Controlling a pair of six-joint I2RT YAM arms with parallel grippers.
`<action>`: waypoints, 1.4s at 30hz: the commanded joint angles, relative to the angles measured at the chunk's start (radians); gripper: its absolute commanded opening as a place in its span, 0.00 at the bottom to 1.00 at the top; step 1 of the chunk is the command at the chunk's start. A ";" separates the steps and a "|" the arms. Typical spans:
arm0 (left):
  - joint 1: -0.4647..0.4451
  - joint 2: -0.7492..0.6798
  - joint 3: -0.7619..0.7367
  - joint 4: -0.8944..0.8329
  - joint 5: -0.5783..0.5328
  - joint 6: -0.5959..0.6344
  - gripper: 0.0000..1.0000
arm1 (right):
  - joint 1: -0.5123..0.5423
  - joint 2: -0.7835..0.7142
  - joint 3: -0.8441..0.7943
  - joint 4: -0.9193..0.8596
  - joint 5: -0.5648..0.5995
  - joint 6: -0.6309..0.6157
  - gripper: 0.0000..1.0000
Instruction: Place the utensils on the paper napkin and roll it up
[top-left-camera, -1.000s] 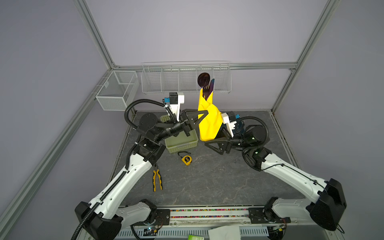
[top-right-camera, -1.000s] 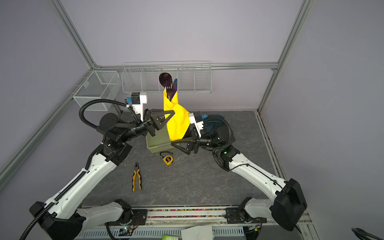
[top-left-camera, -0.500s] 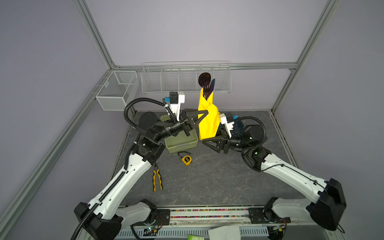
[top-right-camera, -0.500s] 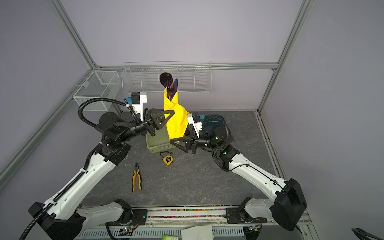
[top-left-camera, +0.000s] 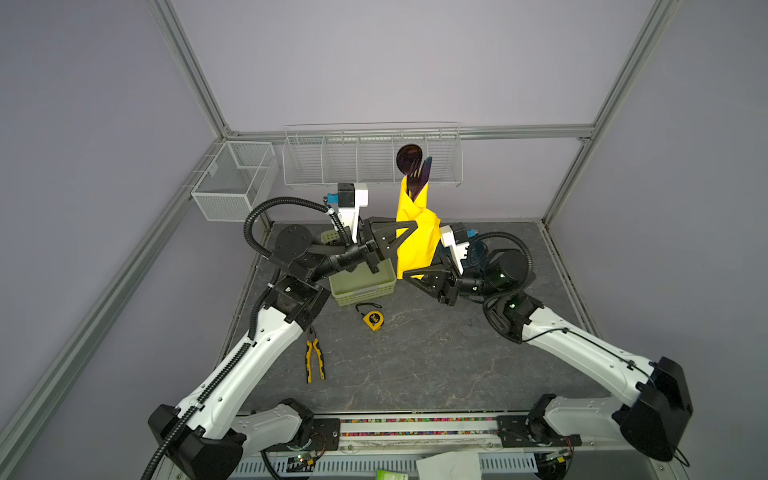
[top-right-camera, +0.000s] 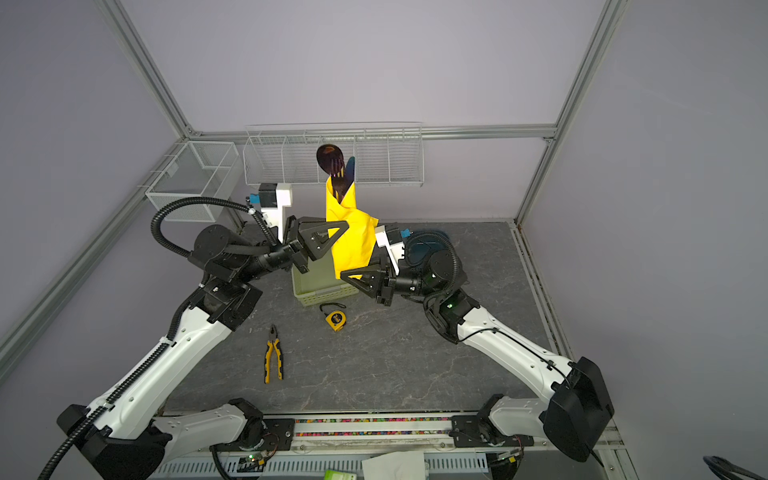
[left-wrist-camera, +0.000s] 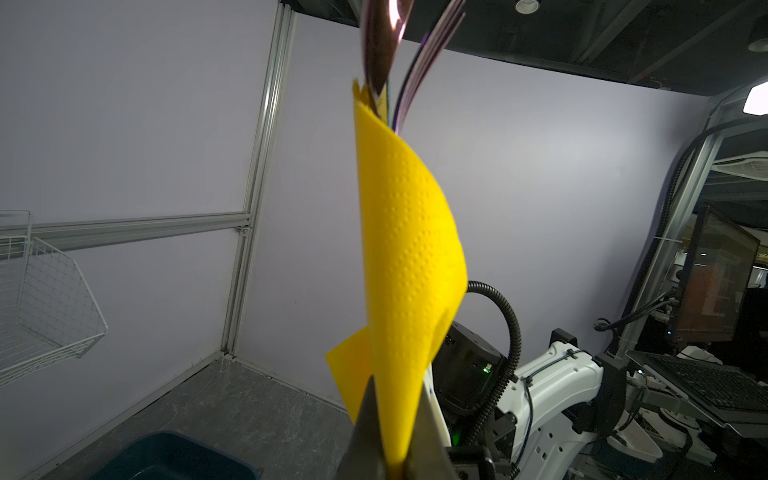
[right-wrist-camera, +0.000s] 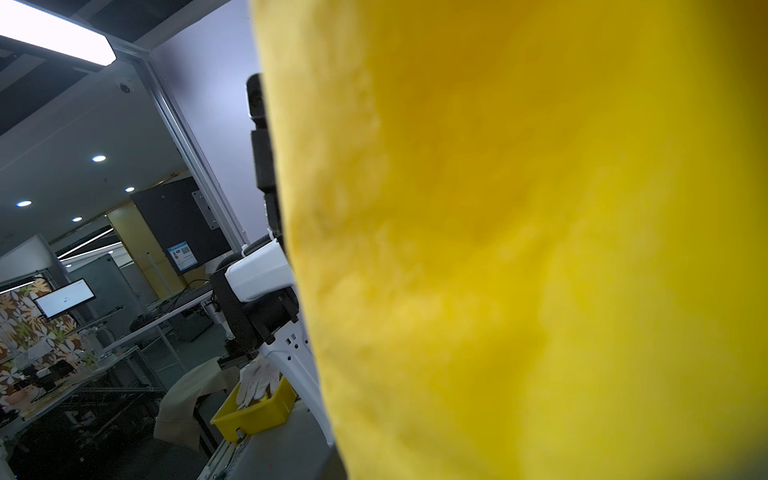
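The paper napkin (top-left-camera: 415, 232) (top-right-camera: 349, 237) is wrapped into an upright yellow roll held in the air above the table. The utensils stand inside it: the spoon's dark head (top-left-camera: 408, 157) and the fork's head (top-left-camera: 424, 170) stick out of the top. In the left wrist view my left gripper (left-wrist-camera: 395, 440) is shut on the roll (left-wrist-camera: 407, 270); it grips it from the left at mid height (top-left-camera: 411, 226). My right gripper (top-left-camera: 405, 273) (top-right-camera: 343, 274) is closed on the roll's lower end. The napkin (right-wrist-camera: 540, 249) fills the right wrist view and hides those jaws.
A green basket (top-left-camera: 361, 286) sits under the left gripper. In front of it lie a yellow tape measure (top-left-camera: 372, 319) and pliers (top-left-camera: 314, 359). A dark blue tray (left-wrist-camera: 166, 457) lies behind the right arm. Wire baskets hang on the left wall (top-left-camera: 232, 183) and the back wall (top-left-camera: 353, 166).
The right gripper's jaws have gone from wide open to closed at the roll's lower end, shifting slightly left. The left gripper and the roll have stayed in place.
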 joint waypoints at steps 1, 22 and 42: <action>0.004 0.003 0.031 0.056 0.023 -0.007 0.15 | 0.000 -0.027 0.027 0.013 -0.016 -0.021 0.14; 0.004 0.024 0.051 -0.058 0.050 0.045 0.39 | -0.001 -0.050 0.035 -0.002 -0.062 -0.073 0.07; 0.004 0.061 0.093 -0.001 0.140 -0.012 0.02 | 0.000 -0.119 0.040 -0.213 -0.031 -0.210 0.20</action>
